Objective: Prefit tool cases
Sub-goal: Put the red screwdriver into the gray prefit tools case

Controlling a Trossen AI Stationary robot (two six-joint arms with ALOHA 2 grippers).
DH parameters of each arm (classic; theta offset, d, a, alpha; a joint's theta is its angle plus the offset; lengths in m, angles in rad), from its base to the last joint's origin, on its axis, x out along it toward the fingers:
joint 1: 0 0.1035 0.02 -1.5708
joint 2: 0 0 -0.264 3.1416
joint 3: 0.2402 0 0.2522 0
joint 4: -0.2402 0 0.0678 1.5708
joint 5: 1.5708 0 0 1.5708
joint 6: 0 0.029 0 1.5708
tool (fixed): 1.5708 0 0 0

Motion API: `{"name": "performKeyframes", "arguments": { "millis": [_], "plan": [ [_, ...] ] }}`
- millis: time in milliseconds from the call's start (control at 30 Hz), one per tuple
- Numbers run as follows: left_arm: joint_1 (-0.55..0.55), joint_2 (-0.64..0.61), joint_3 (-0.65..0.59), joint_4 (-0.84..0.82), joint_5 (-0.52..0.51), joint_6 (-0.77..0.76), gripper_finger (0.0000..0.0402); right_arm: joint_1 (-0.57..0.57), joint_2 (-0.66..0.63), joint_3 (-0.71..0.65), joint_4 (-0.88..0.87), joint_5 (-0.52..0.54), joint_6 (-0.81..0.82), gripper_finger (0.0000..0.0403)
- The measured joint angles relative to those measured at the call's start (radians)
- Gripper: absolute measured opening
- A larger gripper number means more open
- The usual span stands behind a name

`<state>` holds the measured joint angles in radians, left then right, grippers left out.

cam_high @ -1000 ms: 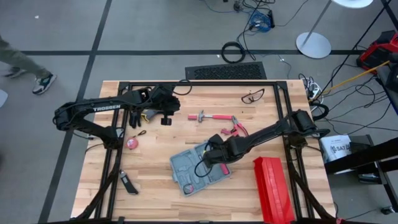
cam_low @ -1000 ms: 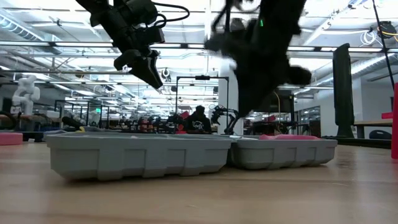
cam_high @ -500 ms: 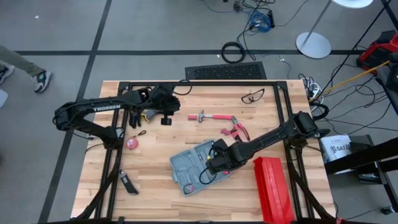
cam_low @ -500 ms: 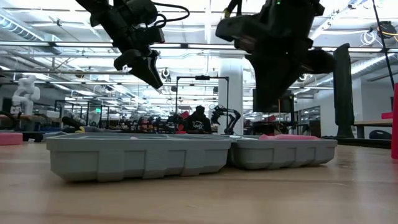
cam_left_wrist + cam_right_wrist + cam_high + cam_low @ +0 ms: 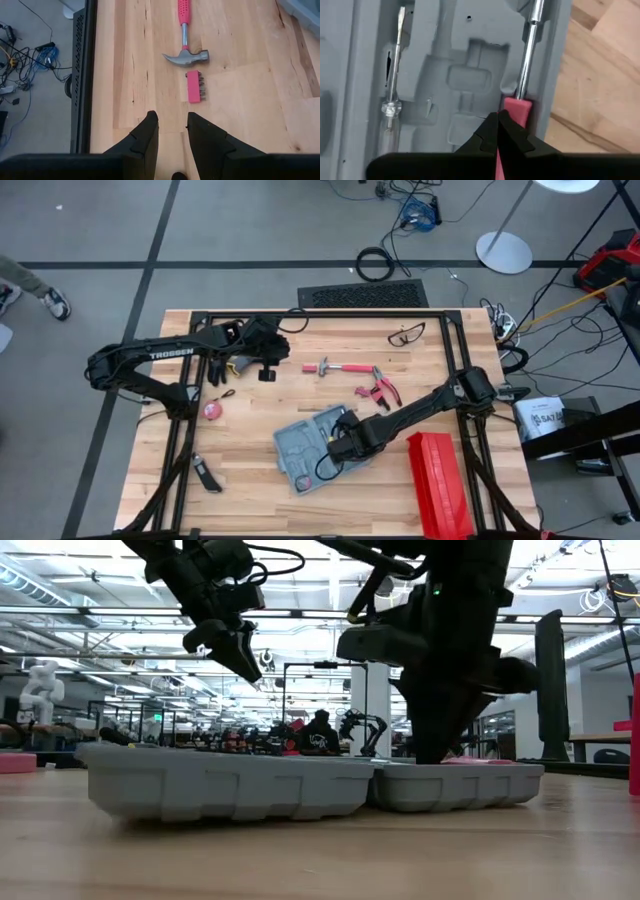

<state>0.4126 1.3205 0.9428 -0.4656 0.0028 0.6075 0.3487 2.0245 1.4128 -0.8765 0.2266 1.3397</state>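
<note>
The tool case (image 5: 310, 448), a blue-grey plastic shell lying open with its grey moulded slots facing up, sits skewed near the front middle of the wooden table (image 5: 250, 490). The right gripper (image 5: 338, 442) is down over the case's right half, its fingers pinched fully together with nothing clamped between them; in the right wrist view the closed tips (image 5: 497, 131) rest against the red handle of a screwdriver (image 5: 520, 97) lying in a slot along the case's edge, its steel shaft running away from the gripper. A second, clear-handled screwdriver (image 5: 394, 85) lies in a slot across the tray. In the low view the case's left end (image 5: 225, 785) is tipped slightly off the tabletop. The left gripper (image 5: 268, 370) hangs above the table's rear left, well apart from the case, its fingers (image 5: 147, 132) partly open and empty. Below it lie a pink-handled hammer (image 5: 185, 35) and, just beside the hammer's head, a pink bit holder (image 5: 194, 86). Red pliers (image 5: 382, 387) lie behind the case, and a long red box (image 5: 438, 485) stands to its right.
</note>
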Motion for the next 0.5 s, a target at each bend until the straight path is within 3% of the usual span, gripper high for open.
{"name": "performKeyframes", "arguments": {
  "millis": [233, 500],
  "plan": [
    [0.0, 0.0, 0.0, 0.0, 0.024, -0.003, 0.0109, 0.001, -0.006, 0.002, -0.012, 0.015, -0.013, 0.0],
    [0.0, 0.0, 0.0, -0.025, 0.028, -0.003, 0.0109, 0.01, -0.023, 0.103, -0.131, 0.077, -0.016, 0.0]
  ]
}}
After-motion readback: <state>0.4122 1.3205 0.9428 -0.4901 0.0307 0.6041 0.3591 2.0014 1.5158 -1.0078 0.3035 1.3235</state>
